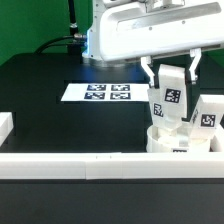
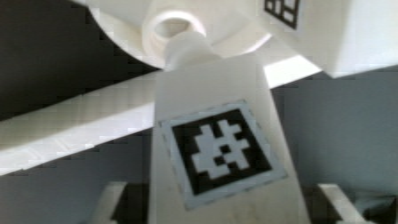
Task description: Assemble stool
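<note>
Showing white tagged leg block point(image 1: 170, 97), gripper-held point(image 1: 171, 72)

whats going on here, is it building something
A robot arm is putting a white stool together. Its gripper is closed around an upright leg block with a black-and-white tag, just above the round seat near the exterior view's right. In the wrist view the leg's far end is near a socket in the seat. Another leg already stands on the seat beside it. The marker board lies flat on the black table, and a white rail runs along the front.
</note>
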Robot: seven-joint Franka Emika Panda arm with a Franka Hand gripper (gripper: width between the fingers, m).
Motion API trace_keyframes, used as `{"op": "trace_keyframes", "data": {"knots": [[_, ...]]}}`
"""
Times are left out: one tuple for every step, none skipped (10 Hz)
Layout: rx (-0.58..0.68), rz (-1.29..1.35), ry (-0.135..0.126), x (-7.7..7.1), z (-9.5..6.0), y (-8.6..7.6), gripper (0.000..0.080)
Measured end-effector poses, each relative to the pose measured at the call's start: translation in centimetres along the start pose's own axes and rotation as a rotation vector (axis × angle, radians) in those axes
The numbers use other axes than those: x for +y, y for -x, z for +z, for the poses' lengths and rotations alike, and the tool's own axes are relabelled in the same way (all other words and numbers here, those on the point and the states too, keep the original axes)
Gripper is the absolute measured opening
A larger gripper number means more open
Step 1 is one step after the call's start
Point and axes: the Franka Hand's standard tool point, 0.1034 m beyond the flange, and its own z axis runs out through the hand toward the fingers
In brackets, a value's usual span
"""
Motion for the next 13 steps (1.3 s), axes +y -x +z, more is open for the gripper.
{"op": "trace_keyframes", "data": {"knots": [[0.001, 0.002, 0.001, 0.2, 0.0, -0.1, 0.0324], [0.057, 0.002, 0.008, 0.4, -0.2, -0.9, 0.0324], [0.102, 0.001, 0.018, 0.9, 0.0, -1.0, 0.0324], [0.076, 0.009, 0.016, 1.1, 0.1, -0.9, 0.0324], [0.08, 0.012, 0.017, 1.3, 0.2, -1.1, 0.0324], [0.076, 0.01, 0.02, 1.3, 0.7, -0.7, 0.0324], [0.069, 0.006, 0.021, 1.1, 1.3, -0.3, 0.0324], [0.078, 0.005, 0.023, 1.2, 1.5, -0.2, 0.0324], [0.076, 0.005, 0.024, 1.2, 1.6, -0.2, 0.0324], [0.076, 0.005, 0.024, 1.2, 1.6, -0.1, 0.0324], [0.075, 0.005, 0.024, 1.2, 1.6, -0.1, 0.0324], [0.073, 0.002, 0.025, 1.2, 1.9, 0.2, 0.0324], [0.07, 0.004, 0.021, 0.7, 1.9, 0.4, 0.0324]]}}
